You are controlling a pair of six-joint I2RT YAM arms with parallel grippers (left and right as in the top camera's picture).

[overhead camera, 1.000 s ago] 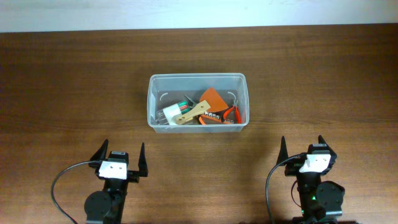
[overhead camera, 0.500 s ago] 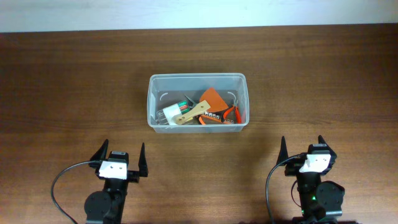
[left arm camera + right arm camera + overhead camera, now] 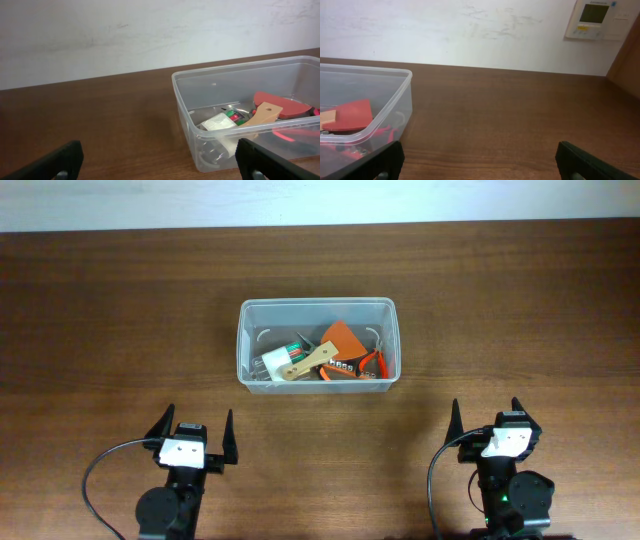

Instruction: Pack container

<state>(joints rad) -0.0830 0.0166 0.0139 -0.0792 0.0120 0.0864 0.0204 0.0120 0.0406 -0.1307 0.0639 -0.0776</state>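
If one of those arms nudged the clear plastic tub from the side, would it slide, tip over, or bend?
Probably slide: the tub is low and wide, sitting flat on the smooth wooden table, so tipping seems unlikely. Its thin see-through walls would likely flex if squeezed. The tools lie loose inside, so they may rattle and shift.

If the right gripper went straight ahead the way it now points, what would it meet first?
The way looks free, as far as I can see: the open right gripper faces only bare tabletop, and the container lies off to its left, apparently clear of that line.
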